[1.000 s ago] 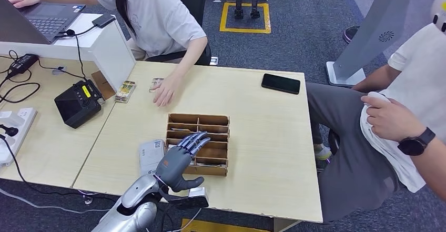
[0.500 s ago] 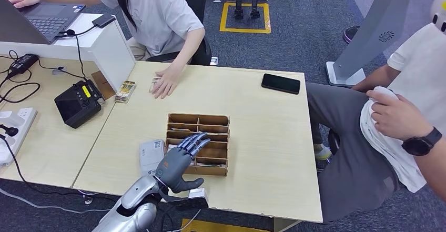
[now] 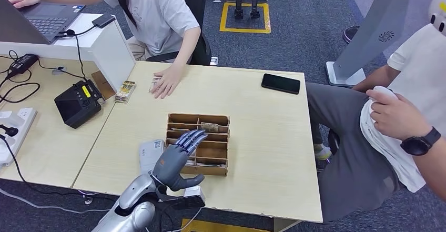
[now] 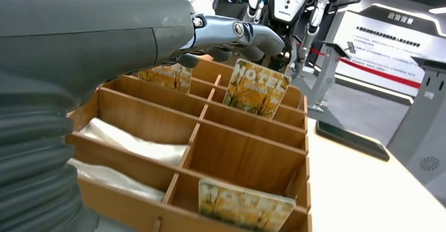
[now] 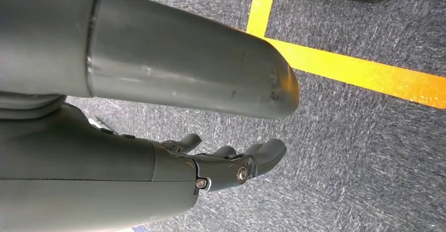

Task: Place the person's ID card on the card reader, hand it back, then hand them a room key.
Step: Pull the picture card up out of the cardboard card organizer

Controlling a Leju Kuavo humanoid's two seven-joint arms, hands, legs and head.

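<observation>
Key-fetching step, judged: the left hand (image 3: 176, 161) is being held over the wooden tray (image 3: 221, 164), fingers (image 4: 247, 33) released and grasping nothing. A hotel key card (image 4: 256, 89) is standing just beyond the fingertips; drawing the hand back from it is being called for next.

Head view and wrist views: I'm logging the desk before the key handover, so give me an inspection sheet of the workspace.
Surface: light wooden table, bare at the right.
Job's things: wooden card organizer with hotel key cards upright in compartments; card reader beside it.
Clutter: black phone, black device, laptop.
Hands: left hand over the organizer, holding nothing; right hand hangs above the floor.
Cables: black leads at the left.
Surroundings: two seated people, grey carpet, yellow floor marking.
</observation>
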